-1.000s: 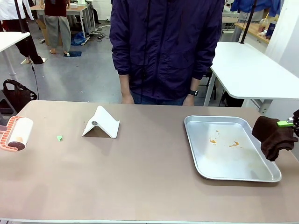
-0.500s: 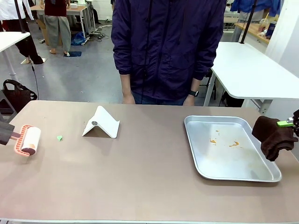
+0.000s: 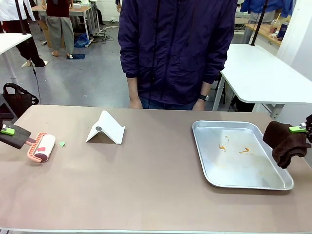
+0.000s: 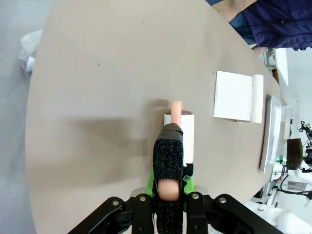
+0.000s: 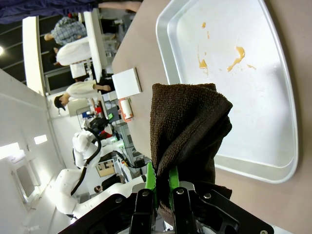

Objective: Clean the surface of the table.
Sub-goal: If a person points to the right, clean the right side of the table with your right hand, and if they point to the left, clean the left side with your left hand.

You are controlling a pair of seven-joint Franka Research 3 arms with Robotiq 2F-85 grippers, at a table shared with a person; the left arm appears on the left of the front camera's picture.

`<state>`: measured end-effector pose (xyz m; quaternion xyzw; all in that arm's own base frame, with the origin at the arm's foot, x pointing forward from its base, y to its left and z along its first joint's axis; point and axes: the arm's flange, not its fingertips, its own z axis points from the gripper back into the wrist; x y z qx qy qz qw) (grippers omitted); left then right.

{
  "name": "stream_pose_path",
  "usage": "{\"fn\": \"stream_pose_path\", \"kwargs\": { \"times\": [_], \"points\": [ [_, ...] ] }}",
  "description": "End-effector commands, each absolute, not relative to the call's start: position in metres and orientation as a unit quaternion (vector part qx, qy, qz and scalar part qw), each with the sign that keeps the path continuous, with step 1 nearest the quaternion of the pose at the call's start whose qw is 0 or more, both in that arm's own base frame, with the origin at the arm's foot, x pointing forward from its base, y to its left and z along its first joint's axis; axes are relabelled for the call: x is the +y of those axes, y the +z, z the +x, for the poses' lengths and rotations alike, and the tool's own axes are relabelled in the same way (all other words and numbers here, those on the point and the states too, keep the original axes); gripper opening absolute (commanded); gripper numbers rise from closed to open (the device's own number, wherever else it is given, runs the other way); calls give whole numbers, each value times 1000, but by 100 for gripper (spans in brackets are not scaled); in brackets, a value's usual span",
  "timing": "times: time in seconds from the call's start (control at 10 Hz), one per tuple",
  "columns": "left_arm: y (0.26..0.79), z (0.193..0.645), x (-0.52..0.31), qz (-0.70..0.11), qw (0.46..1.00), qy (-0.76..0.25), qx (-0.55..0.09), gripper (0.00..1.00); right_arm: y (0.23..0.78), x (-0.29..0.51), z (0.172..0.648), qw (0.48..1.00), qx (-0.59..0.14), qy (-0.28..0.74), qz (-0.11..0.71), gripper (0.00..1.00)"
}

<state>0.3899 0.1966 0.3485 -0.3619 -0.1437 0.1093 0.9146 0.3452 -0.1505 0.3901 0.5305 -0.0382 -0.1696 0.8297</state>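
Bench: wide, rectangular, level, rounded corners. Smooth matte taupe-brown top, thin pale edge along near side. Spans nearly whole width of front view, from bottom edge up to mid-frame. Bare across middle and near strip. One small green scrap lying on left part. In left wrist view, same plain brown with few tiny dark specks.

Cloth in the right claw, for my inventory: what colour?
Dark brown cloth; clearest in the right wrist view.
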Motion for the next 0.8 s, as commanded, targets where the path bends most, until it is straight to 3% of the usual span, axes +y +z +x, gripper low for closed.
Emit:
{"fn": "stream_pose_path", "kwargs": {
  "times": [0.0,0.7],
  "points": [
    [333,397,189,-343,923,113,-134,22,392,-150,343,831,-42,-170,528,11],
    [312,406,128,-338,936,58,-81,22,392,-150,343,831,-42,-170,528,11]
  ]
}}
